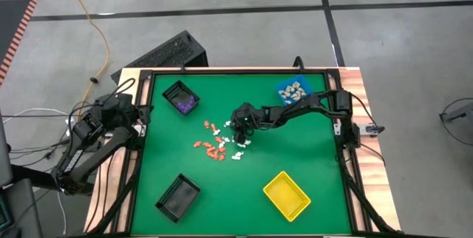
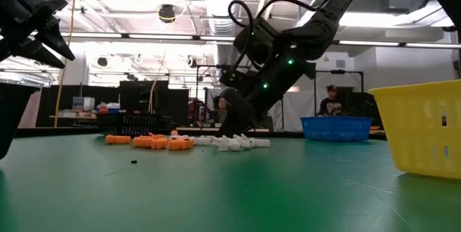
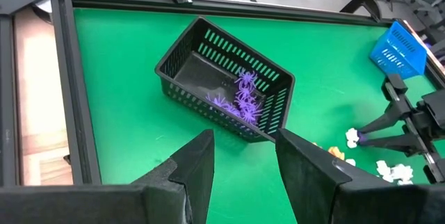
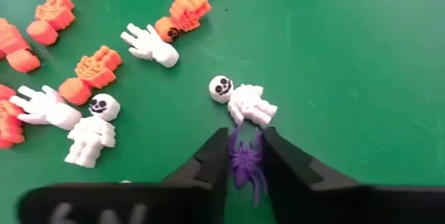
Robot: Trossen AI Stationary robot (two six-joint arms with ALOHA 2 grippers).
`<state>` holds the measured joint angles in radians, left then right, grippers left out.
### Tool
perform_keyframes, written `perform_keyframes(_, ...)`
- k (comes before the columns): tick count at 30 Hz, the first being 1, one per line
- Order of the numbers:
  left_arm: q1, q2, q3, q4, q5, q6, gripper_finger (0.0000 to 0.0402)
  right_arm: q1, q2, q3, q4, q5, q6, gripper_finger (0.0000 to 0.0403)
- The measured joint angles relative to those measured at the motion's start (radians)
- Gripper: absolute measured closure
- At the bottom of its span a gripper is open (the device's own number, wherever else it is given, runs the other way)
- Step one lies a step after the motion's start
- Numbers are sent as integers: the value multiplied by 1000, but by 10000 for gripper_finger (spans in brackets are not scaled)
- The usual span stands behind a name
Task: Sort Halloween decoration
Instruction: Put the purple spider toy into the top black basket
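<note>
My dark right gripper (image 4: 245,156) on a purple spider (image 4: 245,163), white skeletons (image 4: 243,101) with black-dotted faces, orange pieces (image 4: 93,71), green table (image 4: 348,57), 1 yellow bin (image 1: 287,195), 1 blue bin (image 1: 294,89), 2 black bins (image 1: 180,97).

Blue bin (image 1: 293,89) (yellow bin (image 1: 287,195) apart)

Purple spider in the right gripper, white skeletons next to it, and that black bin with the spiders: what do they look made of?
Purple spider, pinched in the right gripper: likely soft plastic or rubber; thin bendy-looking legs, slight sheen.
White skeletons: probably moulded plastic or rubber, matte; rounded one-piece bodies, painted black faces.
Black bin: rigid plastic, semi-gloss; slotted moulded walls.
</note>
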<state>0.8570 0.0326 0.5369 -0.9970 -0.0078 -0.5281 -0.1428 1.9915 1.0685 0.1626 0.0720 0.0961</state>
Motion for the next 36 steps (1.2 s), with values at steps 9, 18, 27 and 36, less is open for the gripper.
perform_keyframes(9,0,0,0,0,0,0,258,18,3,70,-71,-6,9,374)
perform_keyframes(18,0,0,0,0,0,0,258,33,9,247,-230,-14,-43,374)
perform_keyframes(27,0,0,0,0,0,0,258,19,12,465,-247,-23,-173,374)
perform_keyframes(36,0,0,0,0,-5,7,258,-63,146,619,18,-22,-53,374)
